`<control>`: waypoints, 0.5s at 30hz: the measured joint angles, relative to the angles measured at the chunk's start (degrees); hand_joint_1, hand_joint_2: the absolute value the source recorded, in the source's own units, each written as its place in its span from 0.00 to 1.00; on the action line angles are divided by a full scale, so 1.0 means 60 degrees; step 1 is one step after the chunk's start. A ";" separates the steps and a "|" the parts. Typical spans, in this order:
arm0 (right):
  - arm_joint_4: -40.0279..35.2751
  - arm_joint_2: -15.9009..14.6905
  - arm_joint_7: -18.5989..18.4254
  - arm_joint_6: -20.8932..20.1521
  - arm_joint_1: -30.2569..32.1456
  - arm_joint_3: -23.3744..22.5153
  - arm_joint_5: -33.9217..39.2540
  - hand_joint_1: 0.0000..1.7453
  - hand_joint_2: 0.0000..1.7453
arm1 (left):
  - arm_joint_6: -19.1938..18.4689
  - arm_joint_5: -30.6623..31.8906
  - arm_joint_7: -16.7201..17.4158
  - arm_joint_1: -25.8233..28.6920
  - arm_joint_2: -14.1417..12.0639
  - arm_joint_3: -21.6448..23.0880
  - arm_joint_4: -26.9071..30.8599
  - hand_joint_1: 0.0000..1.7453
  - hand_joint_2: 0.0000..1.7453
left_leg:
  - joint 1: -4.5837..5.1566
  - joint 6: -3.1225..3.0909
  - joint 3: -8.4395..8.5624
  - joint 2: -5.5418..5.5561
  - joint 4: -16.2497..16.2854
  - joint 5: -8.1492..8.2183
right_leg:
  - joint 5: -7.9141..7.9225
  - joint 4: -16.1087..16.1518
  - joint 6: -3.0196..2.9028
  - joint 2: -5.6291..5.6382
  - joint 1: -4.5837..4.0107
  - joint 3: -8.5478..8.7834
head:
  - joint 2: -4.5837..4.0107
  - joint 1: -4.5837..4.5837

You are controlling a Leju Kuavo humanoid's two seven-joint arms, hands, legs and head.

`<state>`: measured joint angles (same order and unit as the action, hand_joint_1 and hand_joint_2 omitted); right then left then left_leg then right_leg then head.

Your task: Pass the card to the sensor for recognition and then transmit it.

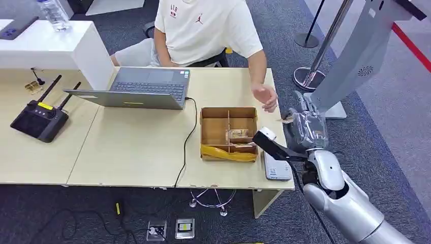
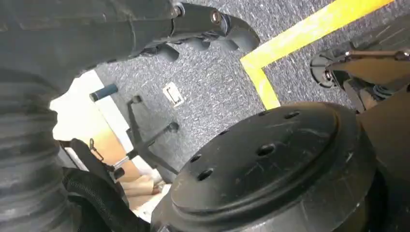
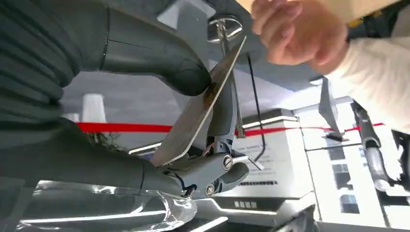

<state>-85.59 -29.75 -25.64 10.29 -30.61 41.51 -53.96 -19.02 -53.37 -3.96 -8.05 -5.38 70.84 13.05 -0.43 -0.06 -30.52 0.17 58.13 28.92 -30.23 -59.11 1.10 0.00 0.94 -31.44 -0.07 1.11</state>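
— One hand is doing the work, yes? What has it got?

— The right hand (image 1: 304,124) pinches the card (image 3: 200,104). From the wrist, the thick grey thumb (image 3: 159,53) presses on one face of the card and the darker fingers (image 3: 212,171) back it from the other side, so the grasp is closed on the card, not loose.

— Where is the card from the hand's side?

— It sticks out past the fingertips, edge-on and tilted. In the head view a small tan corner (image 1: 286,120) pokes out of the hand toward the table (image 1: 137,147).

— And what lies near that hand?

— A person's hand (image 1: 266,96) hovers just beyond the card's free end, apart from it. Just beside the robot's hand, toward the table, is a white sensor (image 1: 276,165) with a dark arm over it, and past that a cardboard box (image 1: 228,133) with dividers.

— Anything you can't make out?

— The card's printing is unreadable, and the person's hand is blurred in the wrist view. A clear wrap covers the back of the right hand but its fingers still show from above.

— The left hand?

— The left hand (image 2: 203,24) hangs over carpet; its fingers are partly cut off and I cannot tell how they are set.
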 joint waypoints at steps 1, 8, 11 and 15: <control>0.0000 0.0042 0.0050 -0.0093 -0.0196 0.0064 0.0025 1.00 1.00 | 0.0000 0.0011 0.0000 -0.0002 0.0000 0.0007 0.0000 0.00 1.00 | 0.0000 0.0000 -0.0004 0.0001 0.0000 0.0000 | 0.0000 -0.0001 0.0000 0.0000 0.0000 0.0000 | 0.0000 -0.0003; 0.0394 0.0520 0.0322 -0.0683 -0.1478 0.0739 0.0199 1.00 1.00 | 0.0000 0.0189 0.0003 -0.0124 -0.0007 0.0149 0.0000 0.00 1.00 | -0.0004 0.0005 -0.0023 0.0004 -0.0001 -0.0003 | 0.0000 -0.0006 0.0000 -0.0001 -0.0003 -0.0018 | 0.0000 -0.0004; 0.0941 0.0816 0.0473 -0.0859 -0.1980 0.1159 0.0339 1.00 1.00 | 0.0000 0.0204 0.0007 -0.0172 -0.0007 0.0168 0.0000 0.00 1.00 | -0.0005 0.0005 -0.0027 0.0005 -0.0001 -0.0003 | 0.0000 -0.0005 0.0000 -0.0002 -0.0005 -0.0022 | 0.0000 -0.0004; 0.1640 0.1210 0.0597 -0.0907 -0.2468 0.1603 0.0474 1.00 1.00 | 0.0000 0.0219 0.0007 -0.0204 -0.0004 0.0229 0.0000 0.00 1.00 | -0.0005 0.0006 -0.0035 0.0012 0.0000 -0.0005 | 0.0000 -0.0005 -0.0001 -0.0007 -0.0005 -0.0032 | 0.0000 -0.0004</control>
<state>-75.75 -22.49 -22.05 4.85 -45.42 51.13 -51.12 -19.02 -52.06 -3.91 -9.27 -5.40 72.22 13.05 -0.46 -0.03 -30.73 0.24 58.13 28.90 -30.22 -59.14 1.09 -0.04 0.91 -31.63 -0.07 1.09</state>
